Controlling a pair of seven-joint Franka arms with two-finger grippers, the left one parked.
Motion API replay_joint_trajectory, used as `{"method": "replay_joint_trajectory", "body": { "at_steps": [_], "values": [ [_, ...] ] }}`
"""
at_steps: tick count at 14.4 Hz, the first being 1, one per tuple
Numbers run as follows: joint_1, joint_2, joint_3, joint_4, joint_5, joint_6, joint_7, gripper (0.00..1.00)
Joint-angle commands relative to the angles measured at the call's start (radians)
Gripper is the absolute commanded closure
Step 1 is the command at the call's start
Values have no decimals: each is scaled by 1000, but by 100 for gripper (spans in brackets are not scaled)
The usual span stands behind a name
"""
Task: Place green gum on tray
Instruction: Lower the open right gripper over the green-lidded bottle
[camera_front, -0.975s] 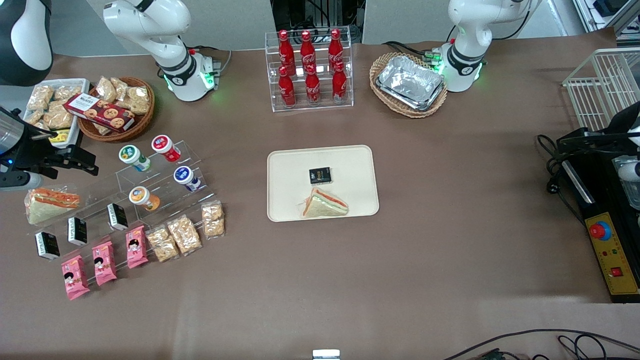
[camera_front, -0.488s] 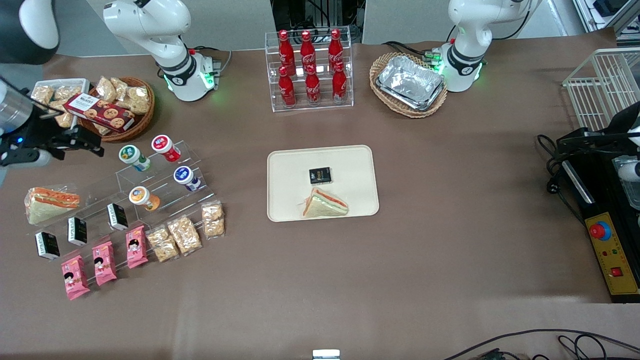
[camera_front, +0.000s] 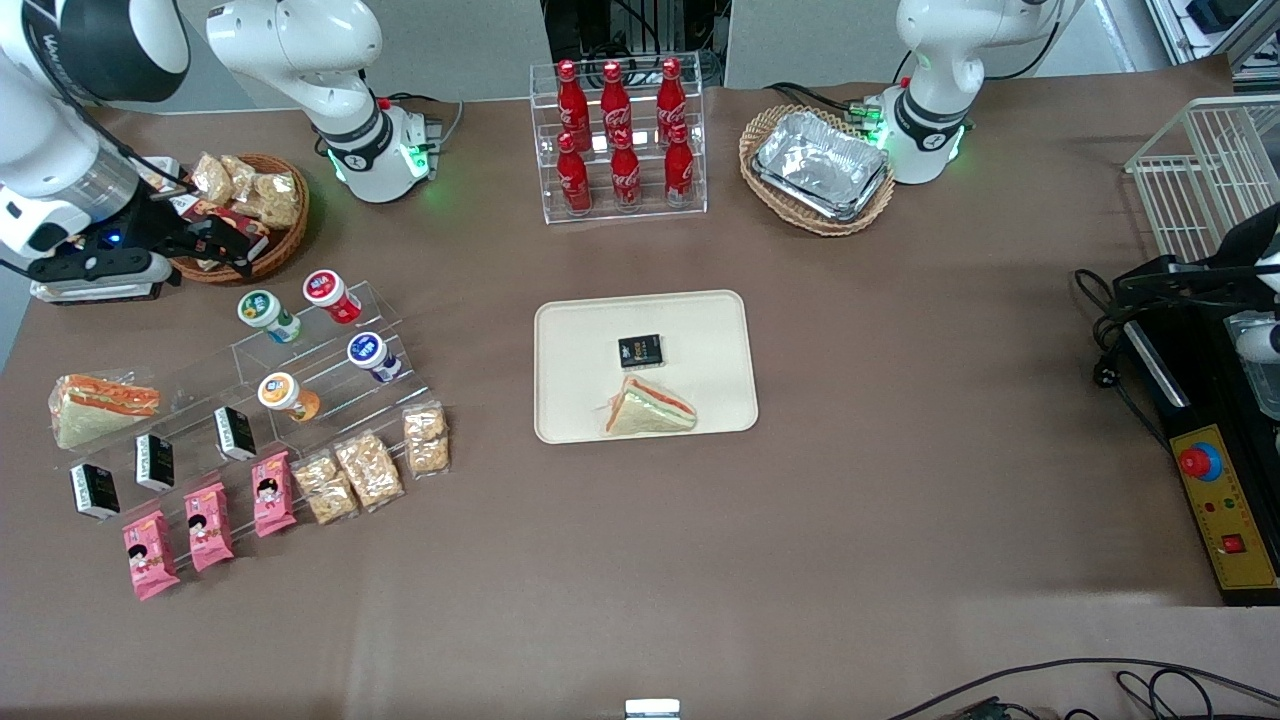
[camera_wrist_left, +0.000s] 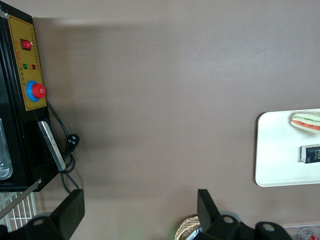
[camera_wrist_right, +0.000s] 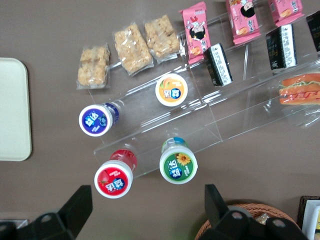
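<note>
The tool (camera_front: 215, 245) is hovering upper left, fingers spread wide and holding nothing, probably high above the green gum (camera_front: 265, 312); the tray (camera_front: 700, 330) is sitting mid-frame.

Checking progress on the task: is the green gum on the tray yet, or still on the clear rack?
Still on the clear rack: green gum beside the red bottle. Open gripper hovers above; tray lacks it.

Right arm reaching high over the table, gripper (camera_front: 215, 243) hovering, fingers (camera_wrist_right: 75, 205) spread apart, empty
</note>
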Motion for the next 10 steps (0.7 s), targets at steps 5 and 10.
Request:
{"method": "replay_joint_trajectory", "body": {
  "at_steps": [5,10],
  "values": [
    [-9,-47,-19,-90,-38,57,-61,0],
    [-12,-65,-27,-201,-44,167,-63,0]
  ]
}}
